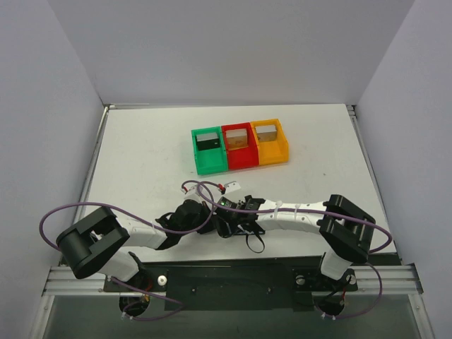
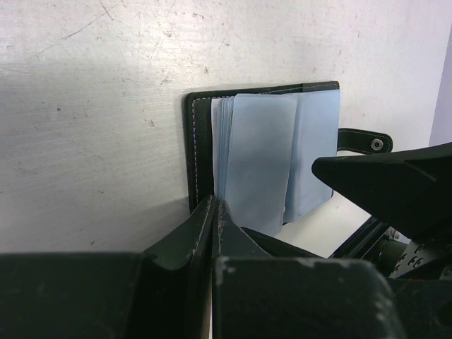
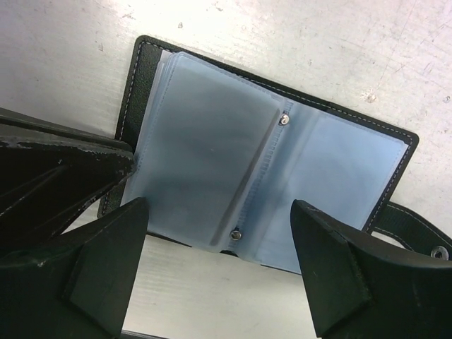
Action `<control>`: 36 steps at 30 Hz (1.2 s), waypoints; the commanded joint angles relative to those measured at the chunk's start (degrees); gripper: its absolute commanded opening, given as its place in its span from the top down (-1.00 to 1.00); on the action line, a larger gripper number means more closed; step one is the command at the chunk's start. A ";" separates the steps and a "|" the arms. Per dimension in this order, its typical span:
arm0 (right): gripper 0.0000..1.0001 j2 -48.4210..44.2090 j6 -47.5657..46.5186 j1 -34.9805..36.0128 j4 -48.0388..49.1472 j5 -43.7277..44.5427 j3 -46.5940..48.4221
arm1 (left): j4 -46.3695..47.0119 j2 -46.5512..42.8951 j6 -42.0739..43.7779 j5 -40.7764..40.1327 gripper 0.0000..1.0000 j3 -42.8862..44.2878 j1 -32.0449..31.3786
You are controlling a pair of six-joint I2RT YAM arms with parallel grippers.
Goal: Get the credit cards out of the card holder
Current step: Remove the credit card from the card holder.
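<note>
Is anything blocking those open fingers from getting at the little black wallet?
Nothing visible. The card holder lies open beneath the right fingers, plastic sleeves exposed; the shut left fingers pinch its cover edge.

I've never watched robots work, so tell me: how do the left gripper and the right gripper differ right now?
The left gripper is pinched shut on the card holder at its cover edge; the right gripper stands wide open, holding nothing. The left gripper sits at the holder's side; the right gripper hovers over its clear sleeves. Both are black, two-fingered, at the opened holder.
</note>
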 commanded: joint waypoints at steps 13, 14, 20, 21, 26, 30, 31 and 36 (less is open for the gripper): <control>-0.37 -3.46 2.78 -2.70 -3.68 2.45 -3.88 | -1.72 0.95 0.71 -2.66 1.00 0.77 0.34; -0.36 -3.99 2.78 -2.79 -3.95 2.72 -4.14 | -1.72 0.95 0.71 -2.74 1.00 0.68 0.25; -0.35 -6.71 3.04 -2.97 -5.88 4.30 -5.03 | -2.86 0.86 0.63 -3.18 1.00 0.68 0.25; -0.35 -7.67 3.05 -3.14 -6.40 4.82 -5.20 | -2.86 0.86 0.63 -3.18 1.00 0.76 0.34; -0.36 -12.33 3.13 -4.20 -8.51 6.06 -6.17 | -2.60 1.22 0.71 -3.10 1.00 0.85 0.25; -0.37 -17.43 1.73 -3.85 -9.14 6.59 -5.82 | -2.16 1.65 0.80 -2.92 1.00 1.03 0.25; -0.40 -18.40 1.20 -3.24 -8.18 6.06 -5.30 | -2.07 1.74 0.80 -2.66 1.00 0.94 0.25; -0.50 -12.18 -1.96 -1.83 -7.55 2.63 2.25 | -0.06 1.83 0.54 -2.48 1.00 0.24 0.25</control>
